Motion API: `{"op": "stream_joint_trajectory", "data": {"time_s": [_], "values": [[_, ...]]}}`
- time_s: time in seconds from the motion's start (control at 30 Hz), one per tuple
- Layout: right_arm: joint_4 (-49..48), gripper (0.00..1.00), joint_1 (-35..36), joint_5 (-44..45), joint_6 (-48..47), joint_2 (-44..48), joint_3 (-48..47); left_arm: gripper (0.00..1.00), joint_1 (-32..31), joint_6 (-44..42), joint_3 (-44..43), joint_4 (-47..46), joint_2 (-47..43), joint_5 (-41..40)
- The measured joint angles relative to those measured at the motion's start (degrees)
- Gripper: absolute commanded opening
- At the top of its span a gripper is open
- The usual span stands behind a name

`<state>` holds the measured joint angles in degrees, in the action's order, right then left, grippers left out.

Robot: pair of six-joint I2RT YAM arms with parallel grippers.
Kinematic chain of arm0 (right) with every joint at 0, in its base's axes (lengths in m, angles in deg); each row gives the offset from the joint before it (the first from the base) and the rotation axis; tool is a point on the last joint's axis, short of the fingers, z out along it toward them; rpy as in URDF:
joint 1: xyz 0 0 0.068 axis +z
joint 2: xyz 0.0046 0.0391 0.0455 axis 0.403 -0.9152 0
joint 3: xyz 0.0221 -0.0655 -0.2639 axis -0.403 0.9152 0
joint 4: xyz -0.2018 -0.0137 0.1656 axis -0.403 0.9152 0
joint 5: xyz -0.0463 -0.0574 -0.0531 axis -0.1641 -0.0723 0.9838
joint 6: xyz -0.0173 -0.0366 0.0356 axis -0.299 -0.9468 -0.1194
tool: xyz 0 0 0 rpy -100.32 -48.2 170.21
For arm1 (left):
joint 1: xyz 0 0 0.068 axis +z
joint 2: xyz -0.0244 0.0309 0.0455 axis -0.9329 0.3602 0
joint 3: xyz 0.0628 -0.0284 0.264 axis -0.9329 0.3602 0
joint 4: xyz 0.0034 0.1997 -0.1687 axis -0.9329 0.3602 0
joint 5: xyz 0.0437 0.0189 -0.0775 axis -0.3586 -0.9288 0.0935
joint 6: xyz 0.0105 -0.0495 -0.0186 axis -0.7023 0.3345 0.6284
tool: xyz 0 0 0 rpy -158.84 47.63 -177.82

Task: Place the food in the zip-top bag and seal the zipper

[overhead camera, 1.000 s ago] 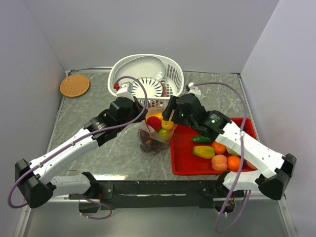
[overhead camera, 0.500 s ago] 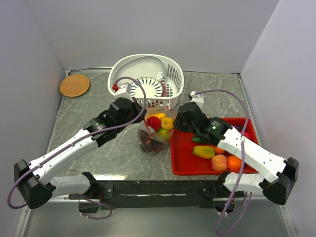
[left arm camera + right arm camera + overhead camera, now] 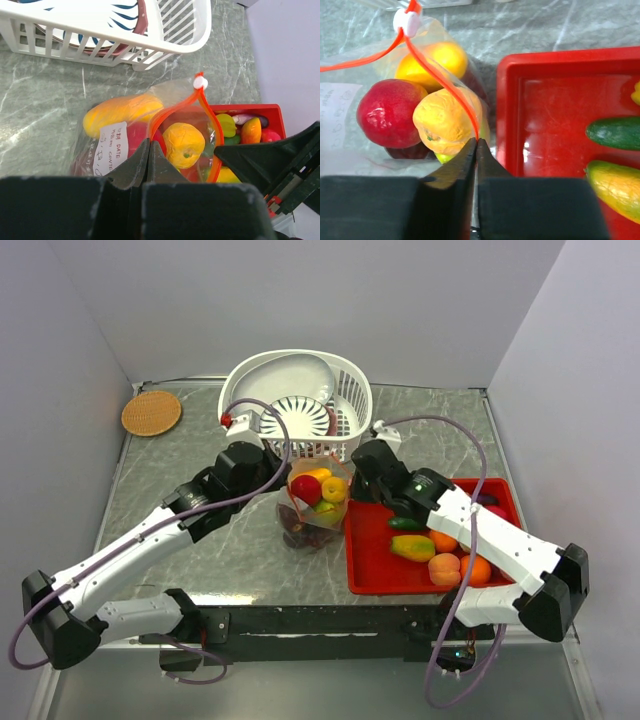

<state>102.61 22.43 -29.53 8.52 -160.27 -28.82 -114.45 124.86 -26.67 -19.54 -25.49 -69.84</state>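
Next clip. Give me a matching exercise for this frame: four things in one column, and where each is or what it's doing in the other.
Things:
1. bumpy yellow toy lemon
2. dark green toy cucumber
3. round tan woven mat
4. right end effector

Places or states:
A. on the red plastic tray
B. shut on the orange-red zipper strip
C. far left corner of the grey marbled table
D. inside the clear crinkly zip-top bag

Pairs: 1-D, 2-A, 3-C, 4-B
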Motion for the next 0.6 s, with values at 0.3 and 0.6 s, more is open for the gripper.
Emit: {"op": "stream_joint_trajectory", "data": {"time_s": [0.3,0.6], "values": [[0.9,0.0,1.4,-5.4,-3.3,-5.6,-13.7,0.01,0.0,1.4,1.9,1.9,-4.0,-0.3],[0.0,0.0,4.0,-10.5,-6.7,-13.3,-20.6,0.01,-1.2,6.1,3.9,3.0,-8.4,-0.5]]}}
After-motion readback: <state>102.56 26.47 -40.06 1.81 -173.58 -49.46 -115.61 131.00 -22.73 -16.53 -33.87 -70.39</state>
